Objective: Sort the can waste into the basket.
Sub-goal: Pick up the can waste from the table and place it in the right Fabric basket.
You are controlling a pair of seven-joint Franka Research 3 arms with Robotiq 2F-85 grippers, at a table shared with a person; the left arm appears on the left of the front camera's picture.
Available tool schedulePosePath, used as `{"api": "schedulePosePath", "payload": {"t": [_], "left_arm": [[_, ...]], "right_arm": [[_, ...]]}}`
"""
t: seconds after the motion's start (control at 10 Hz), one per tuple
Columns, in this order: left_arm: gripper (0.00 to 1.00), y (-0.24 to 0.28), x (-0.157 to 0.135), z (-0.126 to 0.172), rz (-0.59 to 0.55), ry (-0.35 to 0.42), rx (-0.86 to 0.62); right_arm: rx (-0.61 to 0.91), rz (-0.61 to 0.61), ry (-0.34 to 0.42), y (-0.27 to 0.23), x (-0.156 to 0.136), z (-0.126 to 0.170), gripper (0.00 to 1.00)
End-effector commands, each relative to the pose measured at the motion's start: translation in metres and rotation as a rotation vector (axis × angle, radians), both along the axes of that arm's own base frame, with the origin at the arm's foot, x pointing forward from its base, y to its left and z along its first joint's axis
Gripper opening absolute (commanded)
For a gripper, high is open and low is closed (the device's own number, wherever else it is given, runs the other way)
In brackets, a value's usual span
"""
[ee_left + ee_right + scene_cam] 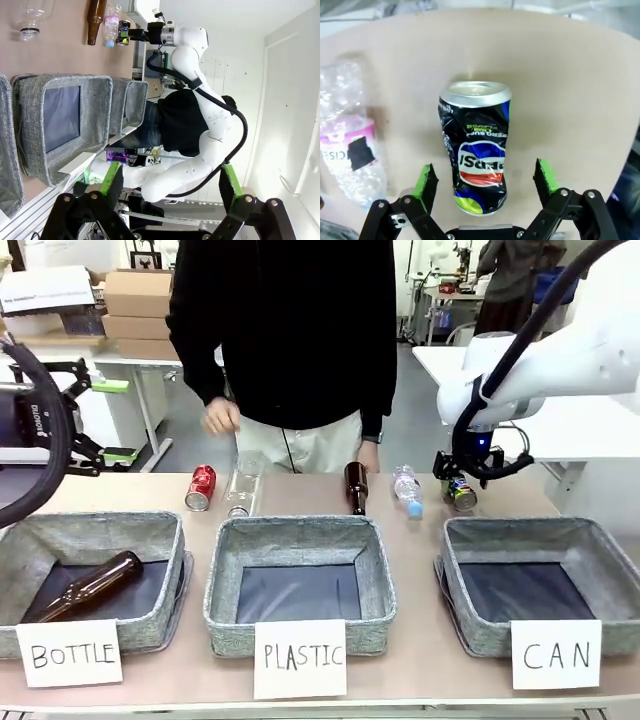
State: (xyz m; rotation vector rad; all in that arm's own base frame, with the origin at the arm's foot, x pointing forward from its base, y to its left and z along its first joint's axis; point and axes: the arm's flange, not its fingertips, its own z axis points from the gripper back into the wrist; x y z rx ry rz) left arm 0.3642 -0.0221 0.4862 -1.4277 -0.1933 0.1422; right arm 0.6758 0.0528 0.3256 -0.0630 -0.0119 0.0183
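Note:
A dented dark and silver can (477, 150) lies on the table between the green pads (426, 182) of my right gripper (485, 180), which is open; both pads stand clear of its sides. From the front, that gripper (460, 478) hangs over the dark can (461, 493), just behind the grey basket (540, 531) signed "CAN". A red can (200, 487) lies at the far left of the row. My left gripper (112, 420) is raised at the left edge, open and empty, as its own view shows (170, 185).
A person stands at the far side, one hand (220, 417) above the table. A clear bottle (243, 488), a brown bottle (356, 487) and a small plastic bottle (407, 490) lie between the cans. The "PLASTIC" basket (300, 530) is in the middle; the "BOTTLE" basket (90, 525) holds a brown bottle.

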Motion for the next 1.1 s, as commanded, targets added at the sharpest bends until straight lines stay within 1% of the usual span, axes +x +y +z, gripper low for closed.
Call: {"api": "schedulePosePath", "payload": {"t": [0.0,0.2,0.3,0.4,0.5,0.6,0.8,0.9,1.0], "left_arm": [[1.0,-0.001,0.001,0.001,0.001,-0.02,-0.022],[1.0,-0.001,0.001,0.001,0.001,-0.02,-0.022],[1.0,-0.001,0.001,0.001,0.001,-0.02,-0.022],[1.0,-0.001,0.001,0.001,0.001,-0.02,-0.022],[1.0,-0.001,0.001,0.001,0.001,-0.02,-0.022],[1.0,-0.001,0.001,0.001,0.001,-0.02,-0.022],[1.0,-0.001,0.001,0.001,0.001,-0.02,-0.022],[1.0,-0.001,0.001,0.001,0.001,-0.02,-0.022],[1.0,-0.001,0.001,0.001,0.001,-0.02,-0.022]], "right_arm": [[0.018,-0.02,0.051,-0.007,0.015,-0.002,1.0],[0.038,-0.018,0.041,-0.007,0.015,-0.003,1.0],[0.026,-0.022,0.035,-0.007,0.014,-0.004,0.79],[0.032,-0.007,0.055,-0.006,0.014,-0.005,0.4],[0.037,0.008,0.064,-0.005,0.014,-0.008,0.19],[0.044,0.018,0.079,-0.002,0.015,-0.011,0.0],[0.046,0.038,0.1,0.003,0.018,-0.016,0.0],[0.044,0.039,0.1,0.002,0.019,-0.016,0.04],[0.042,0.032,0.1,0.002,0.019,-0.016,0.0]]}}
